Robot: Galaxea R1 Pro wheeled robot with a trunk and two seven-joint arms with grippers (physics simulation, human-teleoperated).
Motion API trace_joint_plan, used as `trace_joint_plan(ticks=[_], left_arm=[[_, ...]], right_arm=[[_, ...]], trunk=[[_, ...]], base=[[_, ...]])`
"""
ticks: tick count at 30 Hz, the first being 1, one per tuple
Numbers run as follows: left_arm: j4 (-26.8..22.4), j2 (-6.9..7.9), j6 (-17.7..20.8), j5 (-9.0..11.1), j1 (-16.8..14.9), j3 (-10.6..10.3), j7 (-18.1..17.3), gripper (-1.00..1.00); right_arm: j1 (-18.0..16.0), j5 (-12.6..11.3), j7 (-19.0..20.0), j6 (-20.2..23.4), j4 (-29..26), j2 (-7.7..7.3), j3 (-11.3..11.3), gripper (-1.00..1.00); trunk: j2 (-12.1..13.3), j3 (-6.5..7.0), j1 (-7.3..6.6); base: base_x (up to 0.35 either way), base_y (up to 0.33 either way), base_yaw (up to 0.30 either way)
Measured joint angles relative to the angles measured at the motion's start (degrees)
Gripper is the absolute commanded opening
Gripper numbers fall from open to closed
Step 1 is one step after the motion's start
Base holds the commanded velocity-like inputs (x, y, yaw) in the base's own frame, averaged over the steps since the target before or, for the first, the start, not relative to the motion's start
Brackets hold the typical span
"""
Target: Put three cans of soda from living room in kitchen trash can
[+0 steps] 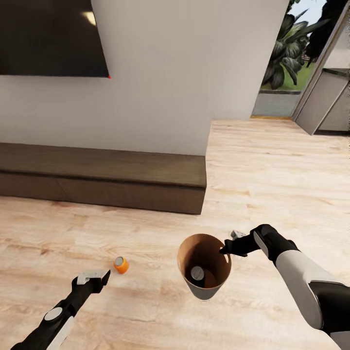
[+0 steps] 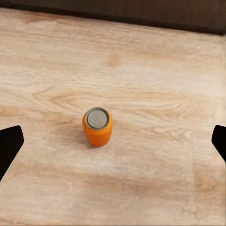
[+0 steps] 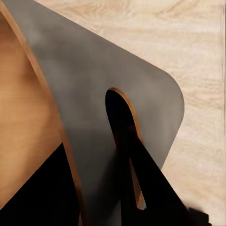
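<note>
Your right claw sits at the centre-right of the head view, clamped on the rim of the round tapered trash can with its brown inner wall and grey outside. In the right wrist view one dark finger passes through the slot-shaped handle hole in the grey wall, the other lies against the brown inside, and the wall is pinched between them. The bin hangs tilted, its mouth turned toward you, just below the centre of the head view. Inside it lies one dark can with a silvery top, low against the inner wall.

Your left claw is at the lower left of the head view, spread wide and holding nothing. In the left wrist view its two dark fingertips show at the far left and far right edges, with the small orange soda can with a grey top standing upright between them, apart from both. In the head view that can stands on the pale wood floor just right of and above the left claw, left of the bin.

Across the upper left of the head view you have a dark wall TV on a white wall, with a long low brown bench under it. At the upper right, glazing shows green plants beside a grey cabinet.
</note>
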Motion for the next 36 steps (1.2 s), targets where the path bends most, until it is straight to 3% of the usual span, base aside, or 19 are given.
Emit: trace_joint_plan(ticks=[27, 36], left_arm=[[0.0, 0.03, 0.1, 0.0, 0.0, 0.0, -0.3, 1.00], [0.0, 0.03, 0.6, 0.1, 0.0, -0.1, -0.5, 1.00]], right_arm=[[0.0, 0.5, 0.0, -0.2, 0.0, -0.13, -1.5, -1.00], [0.0, 0.0, 0.0, 0.0, 0.0, 0.08, -1.6, -1.00]], trunk=[[0.0, 0.37, 0.00], [0.0, 0.60, 0.00]], base=[[0.321, 0.022, -0.242], [0.135, 0.141, -0.245]])
